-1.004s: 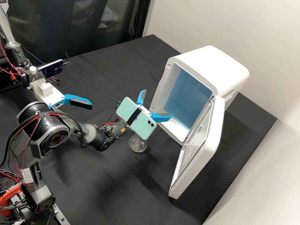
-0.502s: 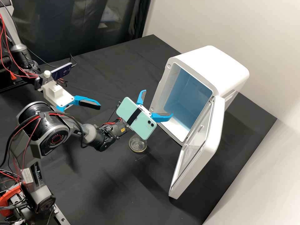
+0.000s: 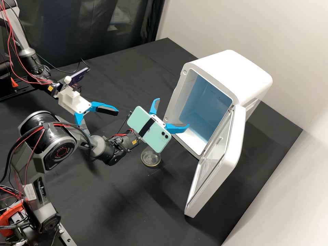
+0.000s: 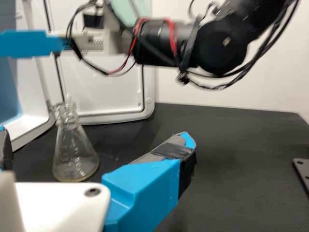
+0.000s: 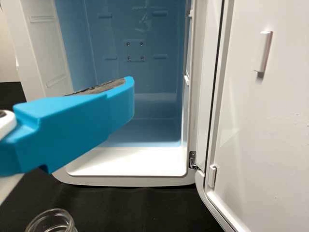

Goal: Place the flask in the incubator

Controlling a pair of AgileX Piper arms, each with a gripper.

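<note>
Black surface [image 3: 119, 205], flask [image 3: 150, 158] standing upright just in front of the open mouth of the incubator [image 3: 235, 73], nothing grabbed yet: right gripper [image 3: 167, 116] at that mouth and left gripper [image 3: 98, 118] farther back are both spread wide and empty, so I reckon next is closing on the flask's neck.

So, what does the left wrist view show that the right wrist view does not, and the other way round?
Left wrist view, not the right one: the whole conical flask, clear and upright on the black bench, with the right arm stretched above it.

Right wrist view, not the left one: the incubator seen straight in, as far as its blue back wall, with nothing inside.

Both: the flask (in the right wrist view just its rim), the open white door, and the bench.
</note>
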